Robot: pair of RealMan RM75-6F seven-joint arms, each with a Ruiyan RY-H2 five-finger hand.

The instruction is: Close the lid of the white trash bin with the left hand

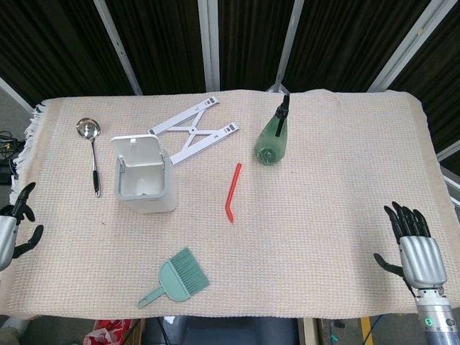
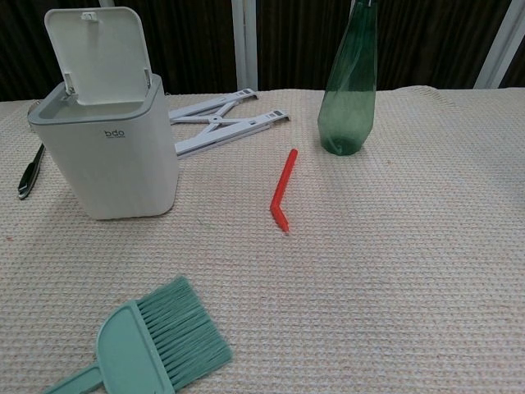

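Left hand (image 1: 13, 230) empty, fingers apart, well apart from bin (image 1: 147, 188).

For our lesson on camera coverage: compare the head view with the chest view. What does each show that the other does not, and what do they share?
Only the head view shows the left hand and right hand, both empty with fingers apart at the table's left and right sides, and the ladle bowl.

Only the chest view shows the logo on the front of the white trash bin.

Both show the bin with its lid raised, the white folding stand, green spray bottle, red stick and green brush.
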